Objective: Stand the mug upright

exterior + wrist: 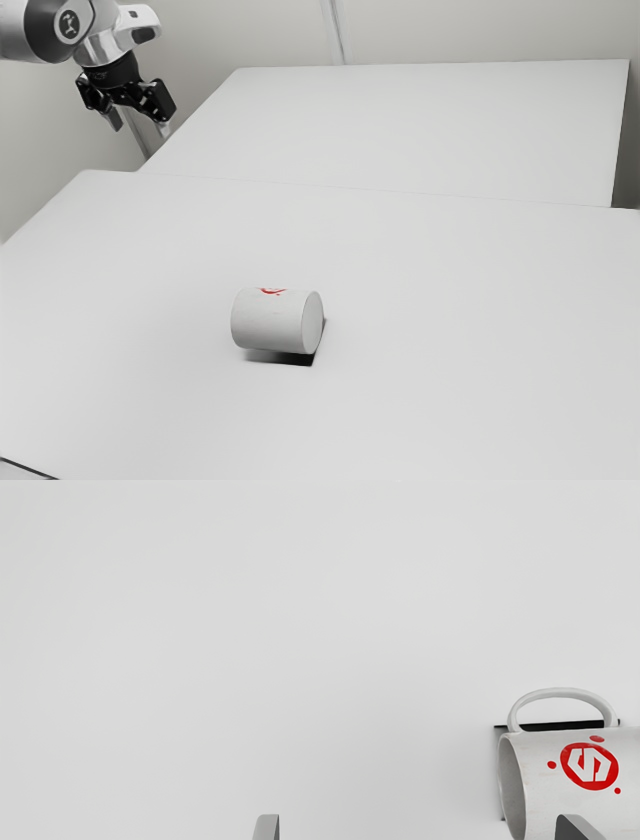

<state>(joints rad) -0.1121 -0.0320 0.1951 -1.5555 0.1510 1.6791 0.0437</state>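
One white mug [272, 322] lay on its side on a pale table [450, 400] while a robot's gripper [140, 124], its two fingers spread wide, hung in the air toward the exterior view's upper left, well apart from it. In that view the mug's flat, round base [313, 322] faced the exterior view's right, part of a red mark curved over the top of its body, and a flat black piece lay on the table beneath. The wrist view gave more of the mug: its mouth [512, 787] opened toward the other finger's side, its handle [562, 692] arched out on the side away from the fingertips, and a red logo [590, 766] with small red spots around it marked the white wall. One fingertip [575, 827] overlapped the mug there, and the other [266, 827] stood off past its mouth, over the bare tabletop. The arm [95, 35], white and gray above the black gripper, entered from the exterior view's upper left. Behind the table stretched a second pale surface [430, 130], backed by a light wall [480, 25].
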